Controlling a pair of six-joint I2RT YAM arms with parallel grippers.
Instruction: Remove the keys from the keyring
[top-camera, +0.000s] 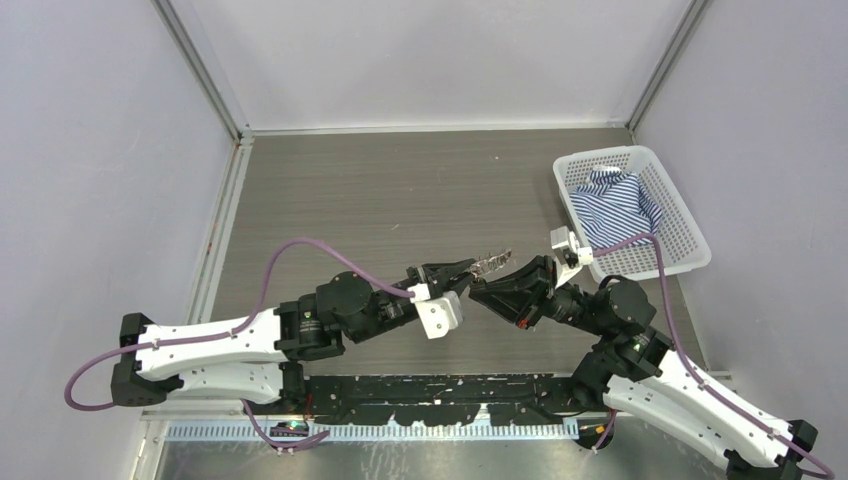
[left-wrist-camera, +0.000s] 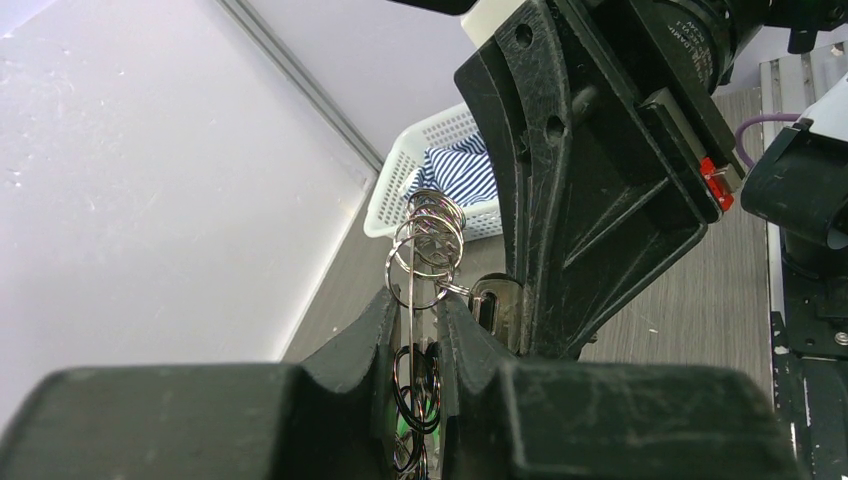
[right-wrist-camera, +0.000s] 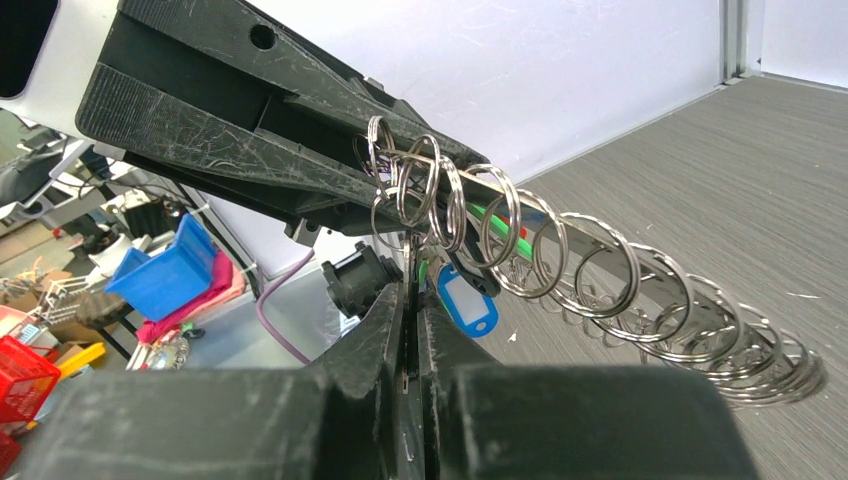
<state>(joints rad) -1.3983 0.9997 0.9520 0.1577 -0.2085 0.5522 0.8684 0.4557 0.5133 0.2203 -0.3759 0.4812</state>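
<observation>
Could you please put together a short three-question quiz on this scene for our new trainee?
1. True or false: the keyring lies inside the white basket.
2. What is in the basket? A) a striped cloth B) a red mug C) a book
3. Fill in the blank: the plastic tag hanging among the rings is ____.

Key:
1. False. It is held up between the left gripper and the right gripper, over the table.
2. A
3. blue
</observation>
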